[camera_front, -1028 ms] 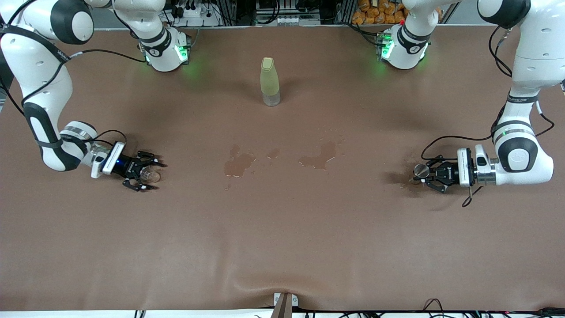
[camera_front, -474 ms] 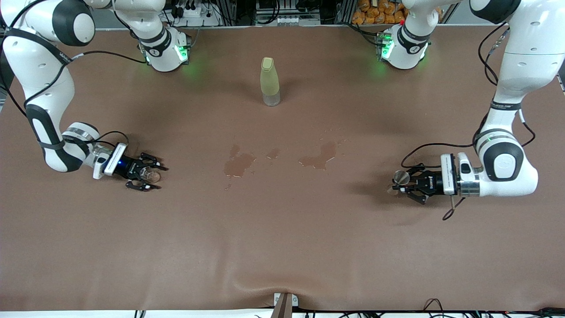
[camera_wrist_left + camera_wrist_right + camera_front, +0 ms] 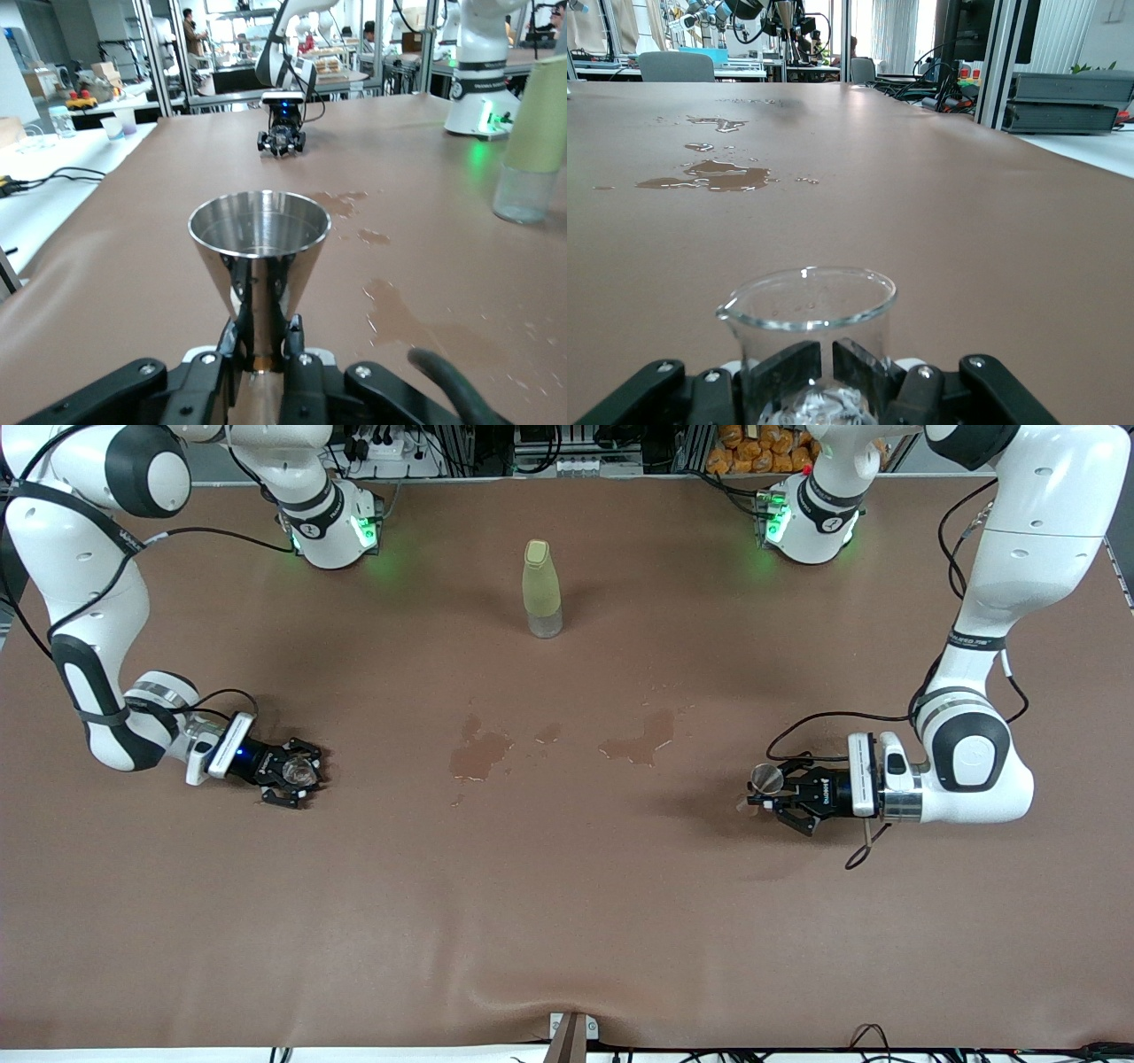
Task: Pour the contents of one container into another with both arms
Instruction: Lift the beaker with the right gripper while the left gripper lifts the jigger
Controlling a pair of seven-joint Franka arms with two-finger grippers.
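The left gripper [image 3: 769, 790], clamped on the silver cup [image 3: 766, 779], hangs at four o'clock from the bottle [image 3: 540, 590]. The right gripper [image 3: 297, 773] pinches the glass cup [image 3: 299, 771] at eight o'clock.

glass cup [image 3: 804, 329]: clear, upright | metal cup [image 3: 259, 257]: silver cone, upright

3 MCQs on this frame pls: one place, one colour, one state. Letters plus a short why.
1. Where does the bottle stand?
A. nearer the arm bases than the spills
B. in the left gripper
C. on the spills

2. Bottle colour?
A. red
B. yellow-green
C. black

3. What is the left gripper doing?
A. open, empty
B. shut on the bottle
C. shut on the metal cup

Key: A, it stands higher in the front view than the spills; B, its body is pale yellow-green; C, the fingers clamp the cup's narrow base.
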